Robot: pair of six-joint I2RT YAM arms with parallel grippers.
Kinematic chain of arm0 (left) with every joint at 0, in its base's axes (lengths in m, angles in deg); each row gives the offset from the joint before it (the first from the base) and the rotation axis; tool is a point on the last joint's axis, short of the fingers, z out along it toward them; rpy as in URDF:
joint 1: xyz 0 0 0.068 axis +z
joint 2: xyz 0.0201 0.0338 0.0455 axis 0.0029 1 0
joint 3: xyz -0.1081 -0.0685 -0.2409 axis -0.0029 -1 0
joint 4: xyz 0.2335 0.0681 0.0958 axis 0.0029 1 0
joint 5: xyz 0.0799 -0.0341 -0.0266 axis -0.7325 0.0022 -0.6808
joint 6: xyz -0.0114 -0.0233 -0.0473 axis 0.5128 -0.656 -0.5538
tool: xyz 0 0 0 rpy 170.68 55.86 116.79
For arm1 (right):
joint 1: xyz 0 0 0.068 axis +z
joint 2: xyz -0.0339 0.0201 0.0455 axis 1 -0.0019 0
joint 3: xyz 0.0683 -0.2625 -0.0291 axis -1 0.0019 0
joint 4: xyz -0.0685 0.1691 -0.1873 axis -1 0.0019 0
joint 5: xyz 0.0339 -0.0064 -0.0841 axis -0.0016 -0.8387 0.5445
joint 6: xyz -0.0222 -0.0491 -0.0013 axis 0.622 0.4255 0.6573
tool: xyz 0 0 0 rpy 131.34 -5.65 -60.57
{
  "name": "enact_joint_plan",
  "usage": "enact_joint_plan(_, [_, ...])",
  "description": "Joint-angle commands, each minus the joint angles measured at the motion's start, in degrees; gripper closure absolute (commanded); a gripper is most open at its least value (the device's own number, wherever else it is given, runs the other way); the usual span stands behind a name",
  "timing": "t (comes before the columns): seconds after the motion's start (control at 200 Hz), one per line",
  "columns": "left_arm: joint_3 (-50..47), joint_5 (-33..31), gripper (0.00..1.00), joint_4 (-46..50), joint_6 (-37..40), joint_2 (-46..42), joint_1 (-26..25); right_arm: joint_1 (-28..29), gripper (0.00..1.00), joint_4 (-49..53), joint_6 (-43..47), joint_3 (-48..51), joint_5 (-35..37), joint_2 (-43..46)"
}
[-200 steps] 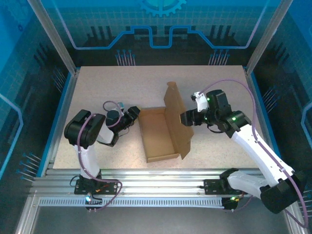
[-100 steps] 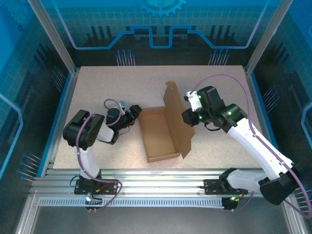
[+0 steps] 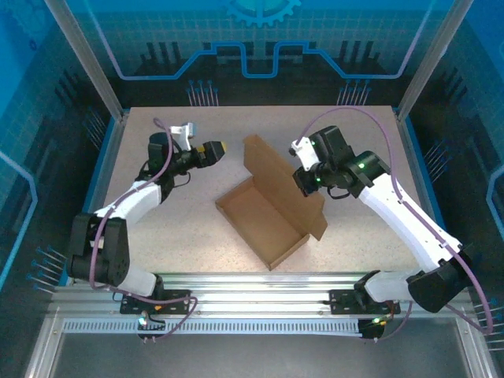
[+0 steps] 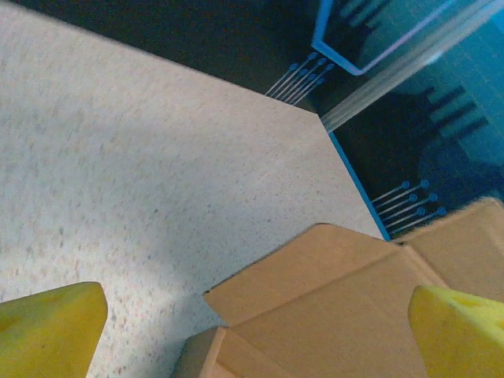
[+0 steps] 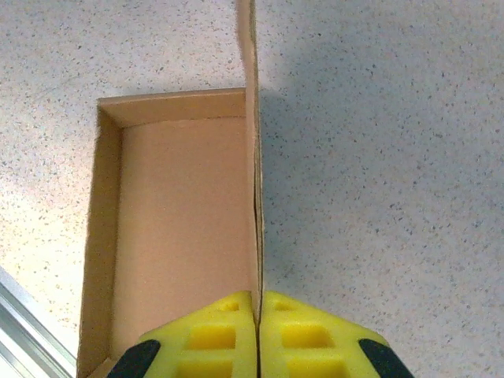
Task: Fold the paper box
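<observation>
r gripper [image 5: 257,305] tight on paper box [image 5: 181,228], l gripper [image 3: 214,149] wide

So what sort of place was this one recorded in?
Most likely a lab robot workcell rather than a home: an aluminium extrusion frame carries tinted blue panels around a speckled tabletop, where the paper box sits.

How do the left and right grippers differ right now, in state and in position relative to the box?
Jaws: the left gripper is wide open and empty; the right gripper is shut on the upright lid panel of the paper box.
Contact: the left gripper sits to the left of the box, apart from it; the right gripper touches it.
Shared: yellow finger pads.
</observation>
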Motion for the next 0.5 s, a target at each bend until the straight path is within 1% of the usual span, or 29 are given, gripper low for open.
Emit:
enact_joint_plan(0.0, [1.4,6.9,0.01,10.6,13.1,0.4,0.1,0.3,0.93,0.3,4.0,-2.7,-2.1,-1.3])
enact_joint_plan(0.04, [1.4,6.9,0.01,9.6,13.3,0.9,0.1,0.0,0.93,0.4,4.9,-3.2,-3.1,-1.7])
enact_joint_plan(0.13, [0.5,7.5,0.07,4.6,13.7,2.4,-0.5,-0.5,0.94,0.5,6.3,-4.2,-4.7,-2.4])
enact_joint_plan(0.2, [-0.8,7.3,0.1,0.9,16.8,3.0,-2.1,-1.2,0.94,0.7,7.6,-4.7,-7.4,-2.8])
enact_joint_plan(0.265, [-0.3,6.7,0.11,1.2,20.7,3.9,-3.2,-1.8,0.94,1.1,8.4,-4.9,-8.7,-3.1])
enact_joint_plan(0.375, [1.5,10.2,0.13,1.3,24.3,6.3,-3.2,-2.2,0.95,1.3,9.7,-5.1,-10.9,-3.6])
enact_joint_plan(0.42, [2.0,10.4,0.15,1.8,26.2,7.0,-3.2,-2.3,0.95,1.5,9.9,-5.0,-11.3,-3.9])
enact_joint_plan(0.495, [2.2,10.9,0.14,0.7,28.2,8.0,-3.0,-2.5,0.95,1.6,10.1,-5.0,-11.6,-4.1])
